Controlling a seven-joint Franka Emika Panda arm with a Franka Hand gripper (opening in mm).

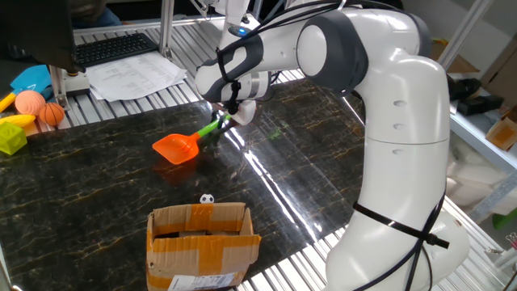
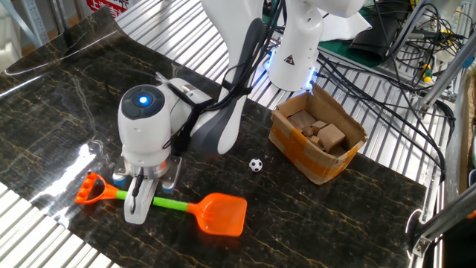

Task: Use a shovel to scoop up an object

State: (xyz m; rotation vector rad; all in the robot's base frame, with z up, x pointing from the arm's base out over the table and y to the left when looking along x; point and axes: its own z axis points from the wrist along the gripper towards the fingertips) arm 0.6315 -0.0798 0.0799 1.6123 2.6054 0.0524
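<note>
The shovel has an orange blade, a green shaft and an orange D-shaped end. My gripper is shut on the green shaft near the D end; it also shows in the other fixed view. The blade sits at or just above the dark table. The tiny white and black ball lies on the table, apart from the blade, just behind the cardboard box. In the other fixed view the ball lies between the blade and the box.
An open cardboard box with taped flaps stands near the table's front edge; it holds wooden blocks. Peach and orange balls and a yellow-green block lie at the far left. Papers lie behind the table.
</note>
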